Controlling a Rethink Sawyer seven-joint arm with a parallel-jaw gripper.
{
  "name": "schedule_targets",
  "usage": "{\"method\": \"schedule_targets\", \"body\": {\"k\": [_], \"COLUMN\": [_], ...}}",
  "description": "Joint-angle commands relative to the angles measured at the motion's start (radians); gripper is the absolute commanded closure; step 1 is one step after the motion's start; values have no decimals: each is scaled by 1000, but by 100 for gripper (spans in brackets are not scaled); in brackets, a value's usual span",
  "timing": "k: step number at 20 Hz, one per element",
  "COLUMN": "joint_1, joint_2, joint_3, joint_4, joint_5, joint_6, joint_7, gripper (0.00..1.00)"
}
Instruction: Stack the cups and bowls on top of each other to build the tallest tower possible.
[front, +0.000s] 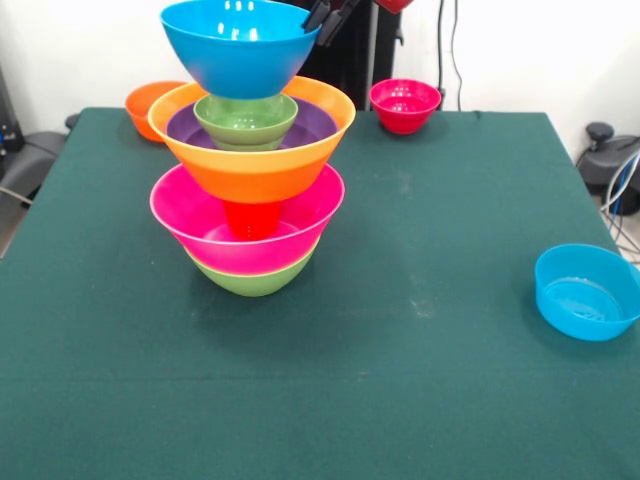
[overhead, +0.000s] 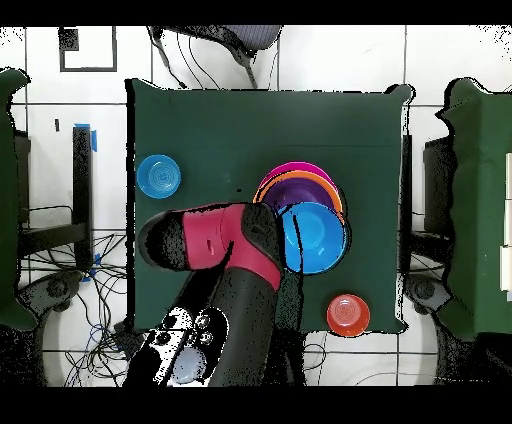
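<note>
the fingers (front: 328, 18) grip the right rim of the large blue bowl (front: 240, 45), apparently clamped on it, though the top edge crops them. below them the tower (front: 250, 180) rises from the bench (front: 420, 330). the bowl should be lowered level and centred onto the small green bowl (front: 246, 118) before release. the arm (overhead: 215, 240) reaches in from above, bent over the stack.

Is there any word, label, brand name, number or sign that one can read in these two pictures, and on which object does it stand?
None can be read.
The bowls of the tower, the small blue bowl and the small red bowl are plain.
The green tablecloth carries no print.
The arm shows no legible marking in the overhead view.
</note>
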Motion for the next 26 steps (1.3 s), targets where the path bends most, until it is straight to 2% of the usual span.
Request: {"method": "schedule_targets", "body": {"k": [1,26], "joint_1": [0,-8], "joint_2": [24,27], "joint_3": [107,119], "joint_4": [-48,-47], "joint_5": [-76,-76], "joint_6": [56,41], "joint_7": [-113,-126], "gripper": [100,100]}}
